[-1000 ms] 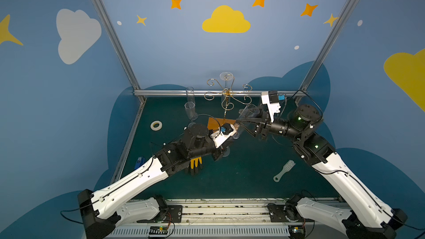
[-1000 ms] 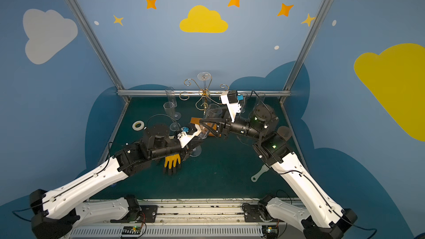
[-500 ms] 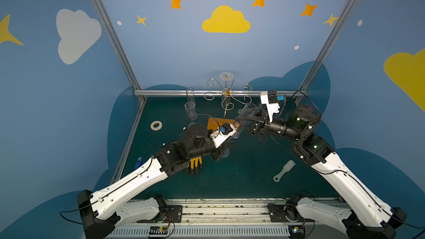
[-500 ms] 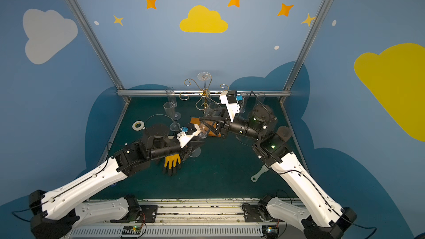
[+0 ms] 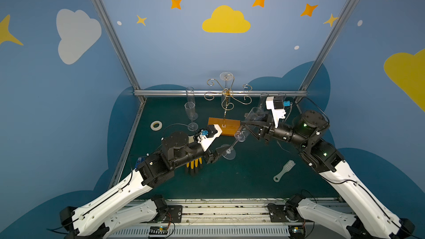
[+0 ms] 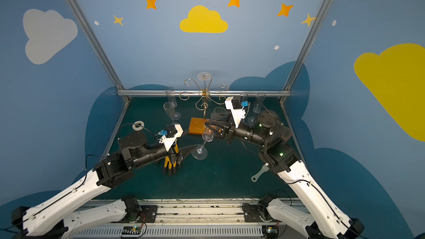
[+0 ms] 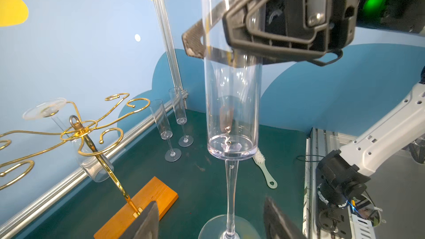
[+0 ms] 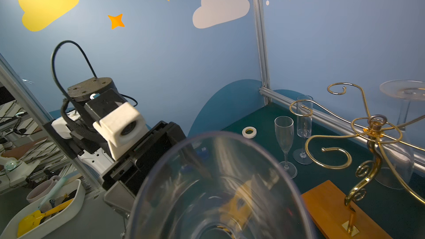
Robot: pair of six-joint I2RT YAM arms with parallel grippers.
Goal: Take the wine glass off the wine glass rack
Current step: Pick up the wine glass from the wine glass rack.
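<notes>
Nearest: left pincer (image 5: 220, 153) released, fingers (image 7: 147, 224) spread to either side of the stem (image 7: 230, 187) and touching nothing. Between them, low over the green counter (image 5: 241, 180), the round foot (image 5: 229, 155) of the wine glass (image 7: 232, 111); cannot tell whether resting or just clear. Farther up: right pincer (image 5: 248, 125) clamped around the clear bowl, carrying the glass alone at a lean. Beyond: wine glass rack (image 5: 227, 92) upright on its orange base (image 5: 230, 129), beside the held glass and not touching it. At the rack's far side, a second glass (image 5: 226, 76) hanging bowl-down from a gold arm. Judged step: glass off the rack, held by one arm, set-down pending. Next move, as judged: bring the glass to vertical, lower until the foot sits flat on bare counter short of the base, then loosen the grip. Keep the stem off the left fingers and the bowl away from the curled arms; tall, top-heavy, likely to tip if let go while leaning.
</notes>
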